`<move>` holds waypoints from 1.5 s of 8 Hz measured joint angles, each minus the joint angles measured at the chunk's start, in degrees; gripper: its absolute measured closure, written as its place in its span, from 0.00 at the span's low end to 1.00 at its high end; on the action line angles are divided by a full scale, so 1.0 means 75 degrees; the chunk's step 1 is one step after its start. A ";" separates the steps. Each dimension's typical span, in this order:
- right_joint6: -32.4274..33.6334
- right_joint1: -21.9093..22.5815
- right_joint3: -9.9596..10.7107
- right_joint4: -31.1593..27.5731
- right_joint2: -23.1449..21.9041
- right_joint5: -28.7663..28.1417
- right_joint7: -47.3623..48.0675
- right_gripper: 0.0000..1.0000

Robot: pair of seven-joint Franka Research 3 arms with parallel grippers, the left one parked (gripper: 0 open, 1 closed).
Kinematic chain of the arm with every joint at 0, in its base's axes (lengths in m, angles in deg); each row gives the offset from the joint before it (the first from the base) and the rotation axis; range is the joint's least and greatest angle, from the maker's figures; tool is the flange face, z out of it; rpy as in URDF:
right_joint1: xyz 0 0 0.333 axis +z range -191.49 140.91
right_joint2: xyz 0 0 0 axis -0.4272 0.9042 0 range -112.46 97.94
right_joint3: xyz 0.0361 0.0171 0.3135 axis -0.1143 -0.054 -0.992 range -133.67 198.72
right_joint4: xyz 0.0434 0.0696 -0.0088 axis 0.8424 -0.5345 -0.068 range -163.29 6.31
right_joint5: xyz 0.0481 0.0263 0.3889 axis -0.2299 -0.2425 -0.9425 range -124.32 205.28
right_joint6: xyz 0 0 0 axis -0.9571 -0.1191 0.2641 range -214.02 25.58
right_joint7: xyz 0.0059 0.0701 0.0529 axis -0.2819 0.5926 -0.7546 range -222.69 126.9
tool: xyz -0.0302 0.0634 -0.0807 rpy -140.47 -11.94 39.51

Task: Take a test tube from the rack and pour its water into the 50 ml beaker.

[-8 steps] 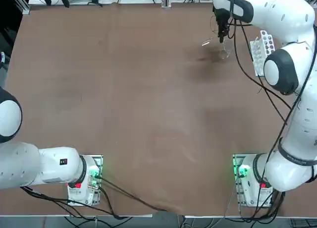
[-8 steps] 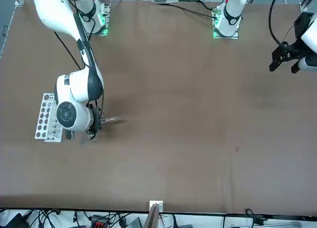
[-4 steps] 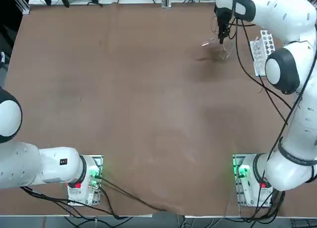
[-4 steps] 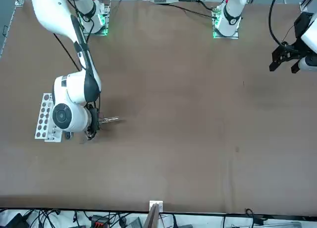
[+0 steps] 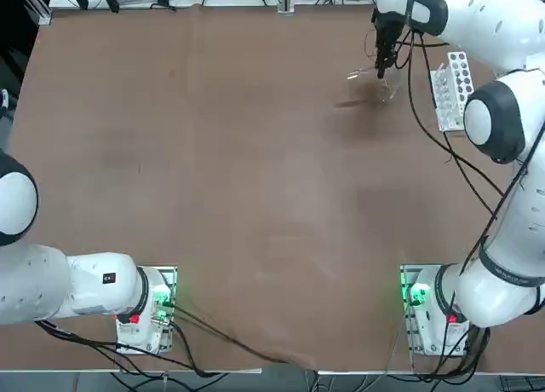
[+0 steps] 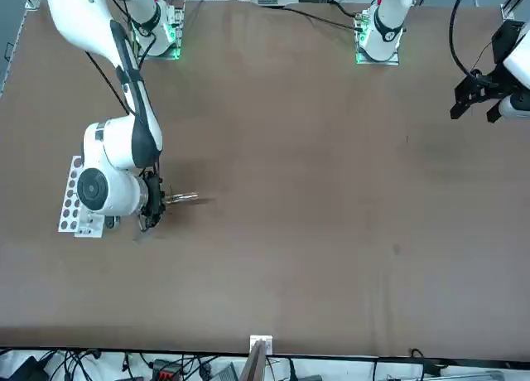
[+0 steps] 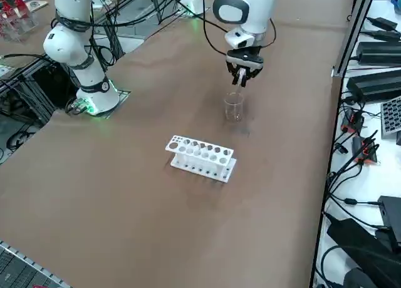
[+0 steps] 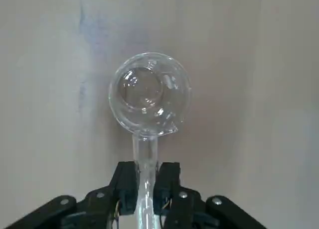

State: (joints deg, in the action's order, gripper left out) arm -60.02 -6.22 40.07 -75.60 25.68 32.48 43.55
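Glass, thin and clear, the test tube pinched in the right end effector pointed at 12 o'clock toward the tiny clear glass beaker.

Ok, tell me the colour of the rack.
White: the rack is a white block with round holes, clearest in the right side view.

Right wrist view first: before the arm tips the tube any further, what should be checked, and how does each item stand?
1. Right gripper shut on the test tube: ok.
2. Tube mouth lined up over the 50 ml beaker: ok in the wrist view, its end meets the rim.
3. Beaker upright on the table: ok.
4. Rack apart from the beaker, out of the pour path: ok.
5. Water still in the tube or already in the beaker: cannot tell.
6. Gripper above the beaker, not touching it: ok in the right side view.
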 joint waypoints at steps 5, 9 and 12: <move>-0.0237 -0.0015 0.0001 -0.0599 -0.0344 -0.0542 -0.0580 0.79; -0.0297 -0.0185 0.0006 -0.0748 -0.0450 -0.0681 -0.1136 0.79; -0.0301 -0.0283 0.0007 -0.0877 -0.0450 -0.0873 -0.1601 0.79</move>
State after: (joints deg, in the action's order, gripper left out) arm -62.28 -8.35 40.12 -82.18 22.31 25.94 31.54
